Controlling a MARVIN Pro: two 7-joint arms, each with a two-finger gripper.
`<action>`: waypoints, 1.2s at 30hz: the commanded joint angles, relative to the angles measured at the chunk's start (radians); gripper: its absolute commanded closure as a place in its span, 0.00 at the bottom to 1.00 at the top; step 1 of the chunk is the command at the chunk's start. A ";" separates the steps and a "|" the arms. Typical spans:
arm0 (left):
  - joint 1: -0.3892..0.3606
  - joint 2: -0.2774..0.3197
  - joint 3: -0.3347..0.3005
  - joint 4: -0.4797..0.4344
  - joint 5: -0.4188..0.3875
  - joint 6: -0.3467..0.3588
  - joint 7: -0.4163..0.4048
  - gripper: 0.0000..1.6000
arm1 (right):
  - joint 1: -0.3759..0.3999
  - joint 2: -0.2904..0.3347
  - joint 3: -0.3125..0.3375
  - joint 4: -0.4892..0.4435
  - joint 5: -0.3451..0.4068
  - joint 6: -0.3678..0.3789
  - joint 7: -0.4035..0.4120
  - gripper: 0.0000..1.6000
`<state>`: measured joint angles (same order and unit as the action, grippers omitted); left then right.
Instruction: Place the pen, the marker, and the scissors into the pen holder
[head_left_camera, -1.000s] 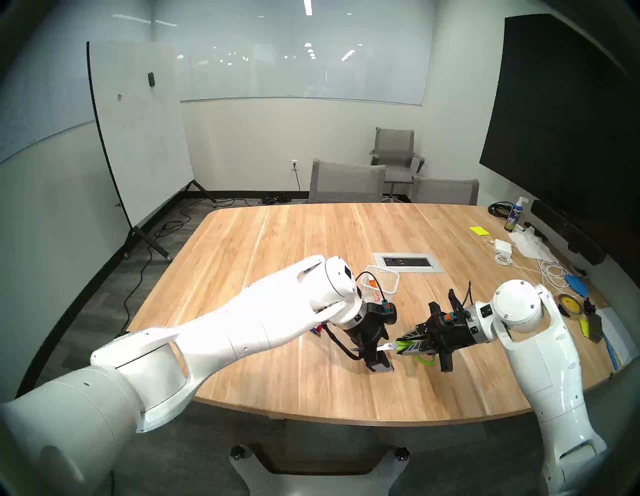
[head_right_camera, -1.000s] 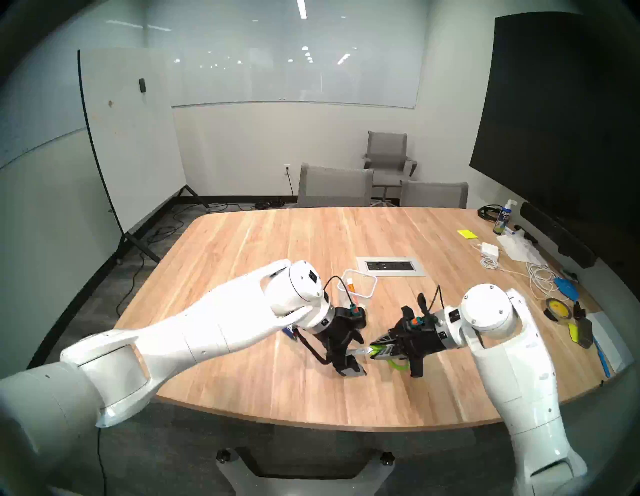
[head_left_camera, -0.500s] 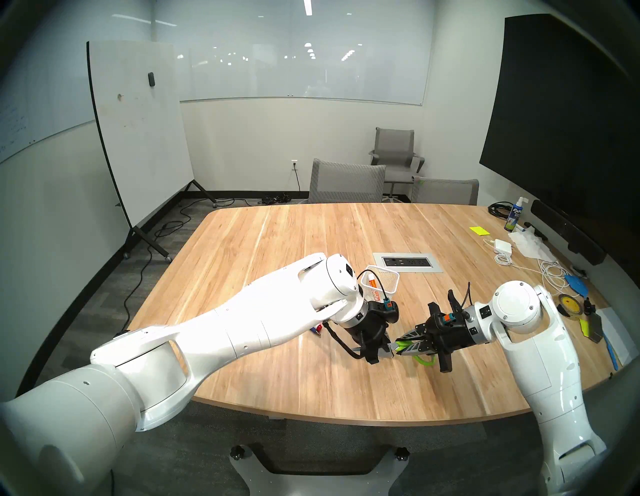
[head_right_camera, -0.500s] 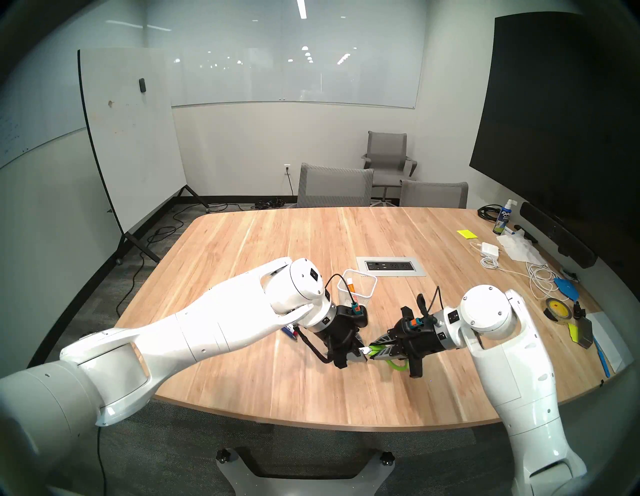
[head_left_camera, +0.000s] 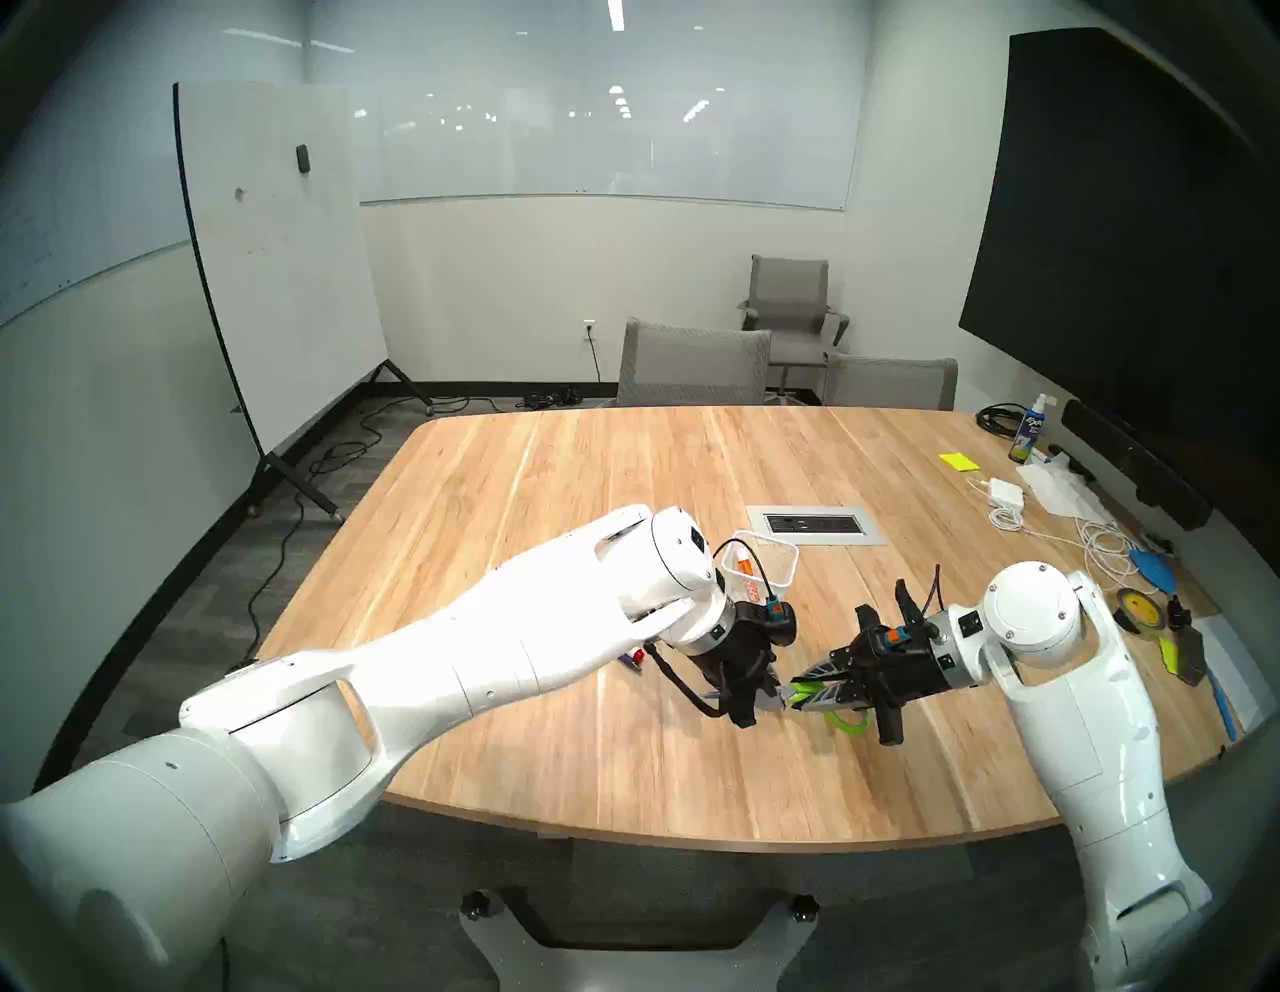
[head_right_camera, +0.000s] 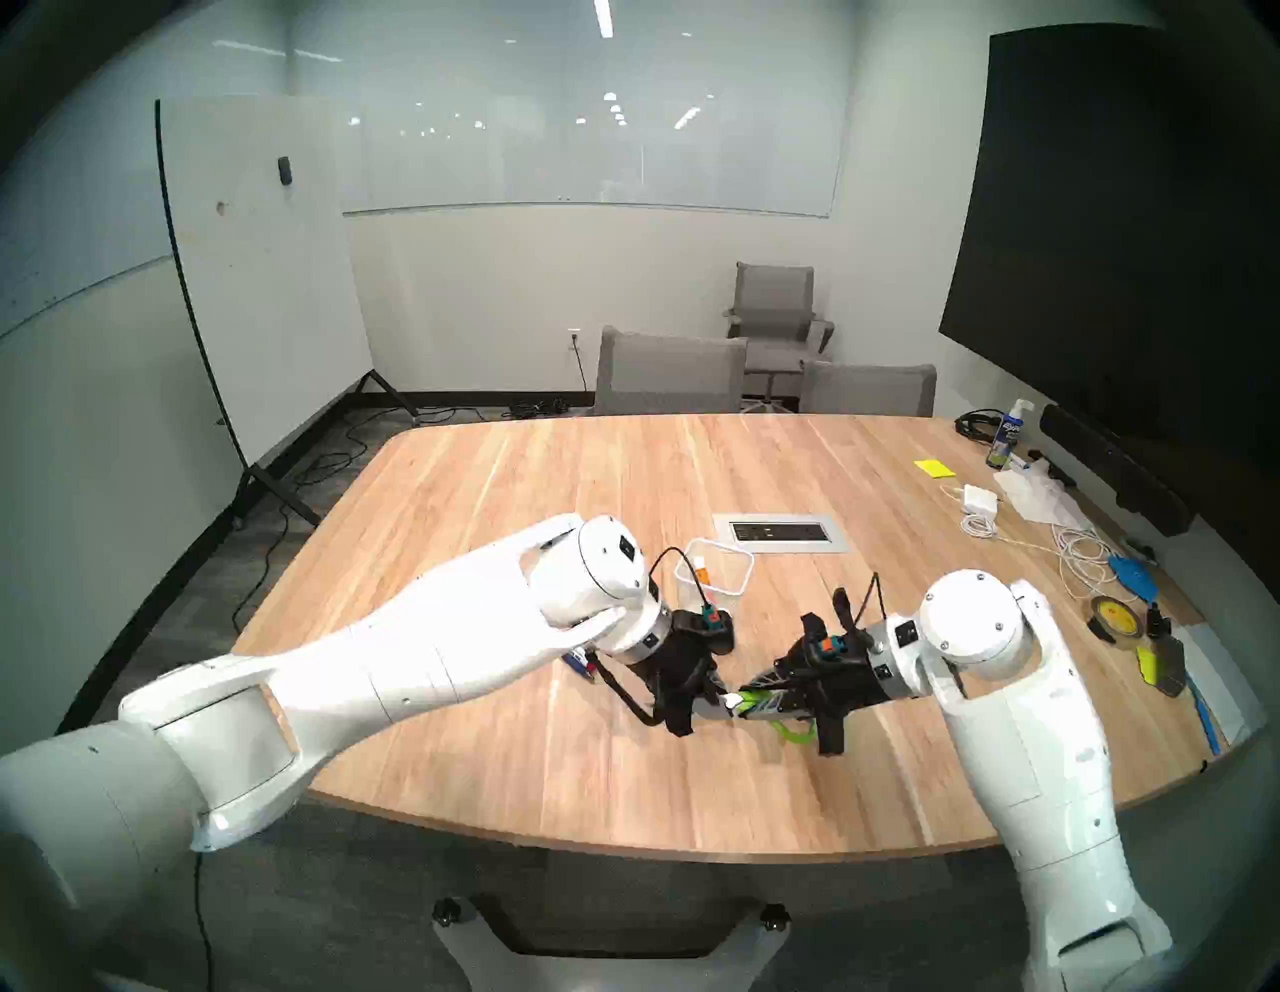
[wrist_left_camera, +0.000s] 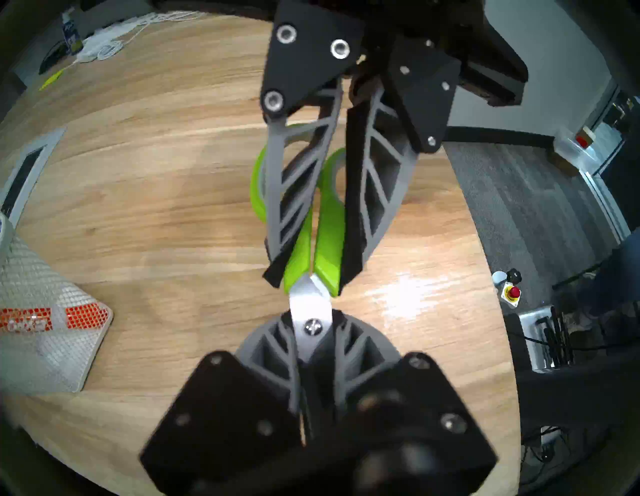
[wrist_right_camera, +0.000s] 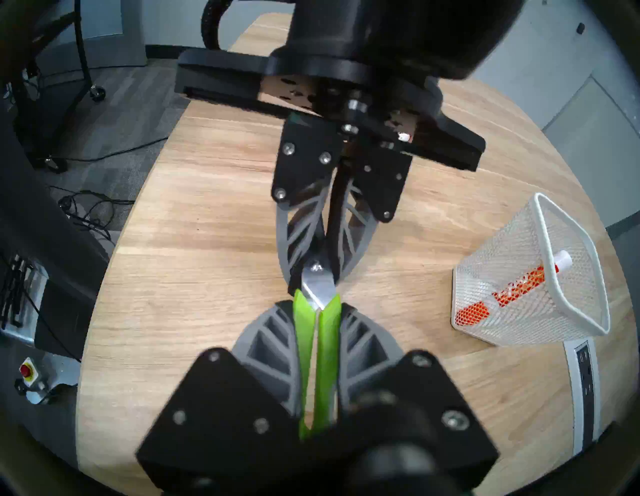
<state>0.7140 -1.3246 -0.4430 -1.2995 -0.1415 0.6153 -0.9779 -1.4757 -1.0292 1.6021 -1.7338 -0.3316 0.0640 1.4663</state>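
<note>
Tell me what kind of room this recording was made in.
Most likely an office meeting room. A large wooden conference table with a built-in power outlet panel fills the middle, grey office chairs stand at its far side, and a rolling whiteboard stands by the wall.

Both hands nose to nose on scissors (wrist_left_camera: 322, 242); pen holder (wrist_right_camera: 519, 294) stands beside, bare table (head_left_camera: 623, 471) beyond.

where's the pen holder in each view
head stereo left: pen holder centre, behind the left wrist.
head stereo right: centre, same spot.
left wrist: left edge, lower half.
right wrist: right side, mid-height.
Shared landmark: the red-and-white marker inside it.
</note>
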 joint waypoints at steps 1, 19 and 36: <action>-0.011 -0.008 -0.010 -0.028 0.001 0.000 0.010 1.00 | 0.007 0.001 0.003 -0.006 0.000 0.009 0.000 0.02; 0.006 0.005 -0.008 -0.035 -0.003 0.008 0.046 1.00 | 0.030 -0.004 0.018 0.010 0.020 0.038 0.009 0.00; 0.056 0.111 -0.050 -0.165 -0.012 0.050 0.121 1.00 | 0.123 0.007 0.103 0.096 0.138 0.171 0.017 0.00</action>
<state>0.7603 -1.2530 -0.4593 -1.3937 -0.1486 0.6545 -0.8853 -1.4125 -1.0396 1.6752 -1.6632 -0.2565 0.1772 1.4854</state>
